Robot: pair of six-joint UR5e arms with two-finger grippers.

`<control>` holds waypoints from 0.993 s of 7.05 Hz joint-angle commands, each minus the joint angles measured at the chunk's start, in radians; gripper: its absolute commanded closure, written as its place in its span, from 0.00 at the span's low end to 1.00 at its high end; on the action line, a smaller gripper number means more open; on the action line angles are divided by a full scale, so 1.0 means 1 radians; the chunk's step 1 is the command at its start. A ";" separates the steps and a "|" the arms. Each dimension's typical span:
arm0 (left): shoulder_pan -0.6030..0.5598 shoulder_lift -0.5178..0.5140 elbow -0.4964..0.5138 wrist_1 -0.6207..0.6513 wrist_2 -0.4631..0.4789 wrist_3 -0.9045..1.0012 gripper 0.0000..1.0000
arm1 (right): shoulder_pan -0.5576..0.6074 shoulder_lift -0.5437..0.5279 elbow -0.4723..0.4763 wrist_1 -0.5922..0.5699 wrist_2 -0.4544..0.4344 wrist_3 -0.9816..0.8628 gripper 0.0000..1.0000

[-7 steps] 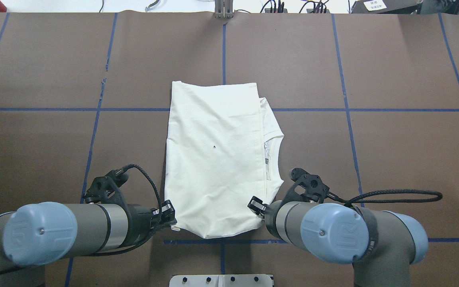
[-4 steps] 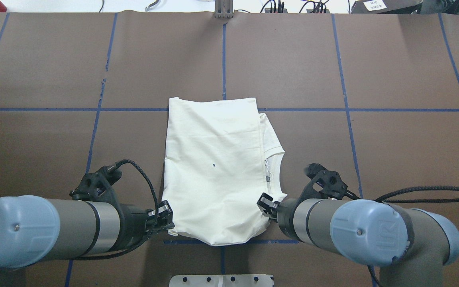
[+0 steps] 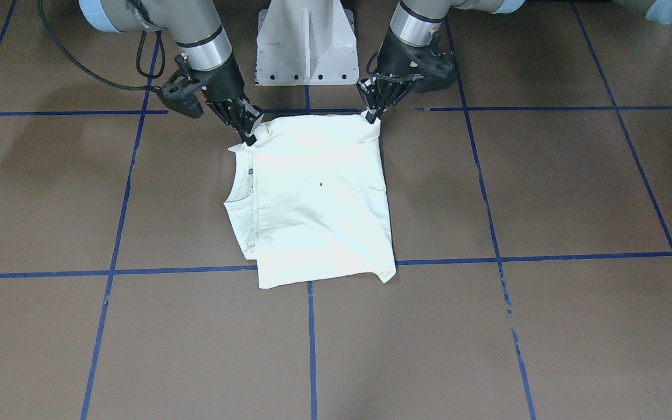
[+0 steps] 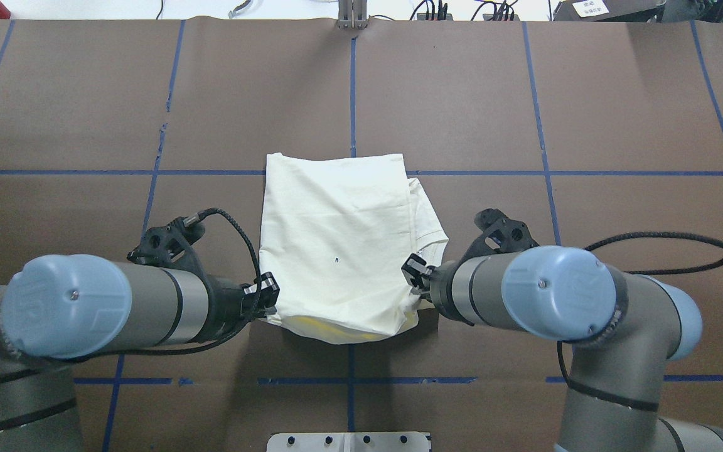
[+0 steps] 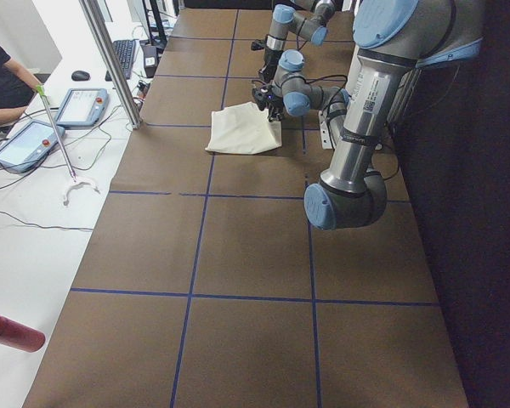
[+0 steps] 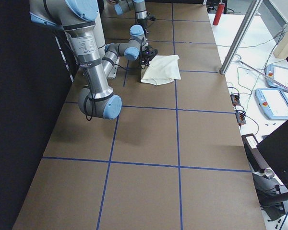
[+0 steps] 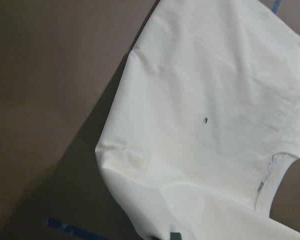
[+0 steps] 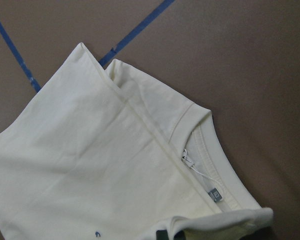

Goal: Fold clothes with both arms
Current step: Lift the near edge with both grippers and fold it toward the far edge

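Observation:
The cream-white T-shirt (image 4: 336, 220) lies folded in the middle of the table, plain side up, with a small dark speck on it. Its collar and tag (image 8: 217, 194) face the robot's right. The cat print is hidden. My left gripper (image 4: 270, 298) is shut on the shirt's near left corner. My right gripper (image 4: 415, 285) is shut on the near right corner. Both hold the near edge raised off the table, and it sags between them. In the front-facing view the left gripper (image 3: 369, 116) is on the right and the right gripper (image 3: 249, 135) on the left.
The brown table is marked with a grid of blue tape lines (image 4: 352, 94). The white pedestal base (image 3: 307, 41) stands just behind the grippers. A metal post (image 5: 110, 59), tablets and an operator are beyond the table's far side.
The shirt first slid toward the robot. Then both grippers rose and moved forward, lifting the near edge off the table. The far edge has stayed put since.

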 commanded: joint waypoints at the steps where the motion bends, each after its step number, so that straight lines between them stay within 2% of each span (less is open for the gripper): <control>1: -0.067 -0.042 0.100 -0.010 -0.012 0.078 1.00 | 0.067 0.073 -0.110 0.000 0.055 -0.024 1.00; 3: -0.081 -0.093 0.161 -0.013 -0.009 0.082 1.00 | 0.089 0.078 -0.133 0.008 0.066 -0.041 1.00; 4: -0.090 -0.108 0.196 -0.038 -0.007 0.083 1.00 | 0.100 0.089 -0.200 0.113 0.071 -0.033 1.00; 7: -0.120 -0.119 0.311 -0.147 -0.006 0.129 1.00 | 0.123 0.107 -0.285 0.155 0.092 -0.047 1.00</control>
